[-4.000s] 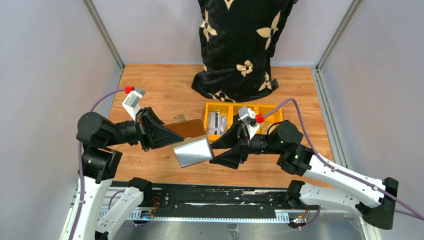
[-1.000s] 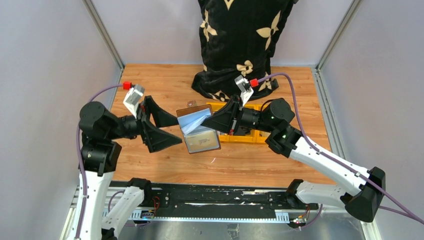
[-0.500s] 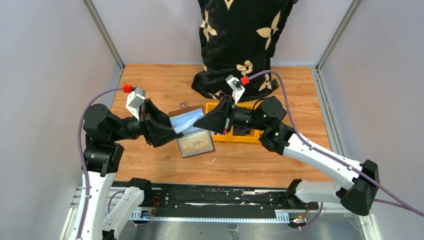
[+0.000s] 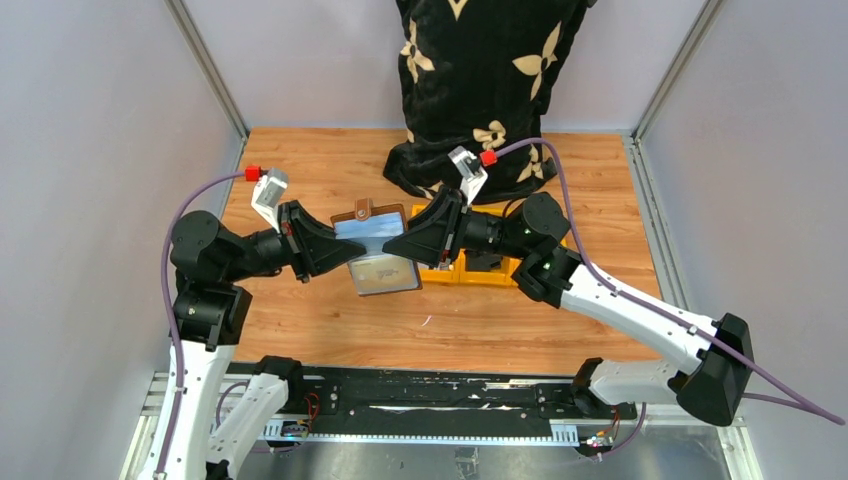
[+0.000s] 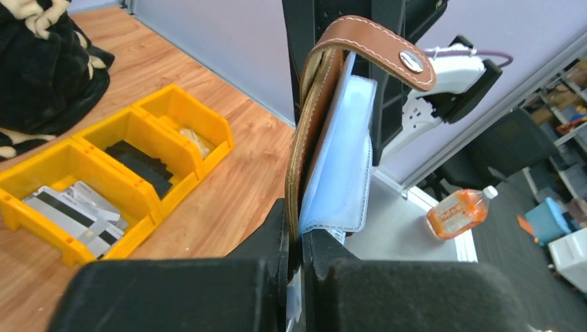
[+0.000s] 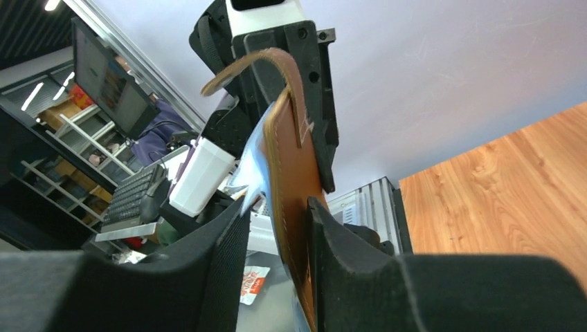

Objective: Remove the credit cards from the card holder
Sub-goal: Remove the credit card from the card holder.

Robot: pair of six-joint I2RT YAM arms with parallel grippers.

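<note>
**Card holder held up over the middle of your tabletop (image 4: 300,160), one arm on each side.**
Your left fingers (image 5: 277,235) come in from 9 o'clock and are clamped tight on the brown card holder (image 4: 378,250), pinching its leather edge with the clear sleeves fanned beside it. Your right fingers (image 6: 228,242) reach in from 3 o'clock and stand parted, with the holder's other edge between them and a gap showing on one side. The yellow bins (image 5: 104,138) sit at the holder's 3 o'clock. Grey credit cards (image 5: 73,211) lie in one end compartment. Black cloth (image 4: 480,90) stands at 12 o'clock.
</note>
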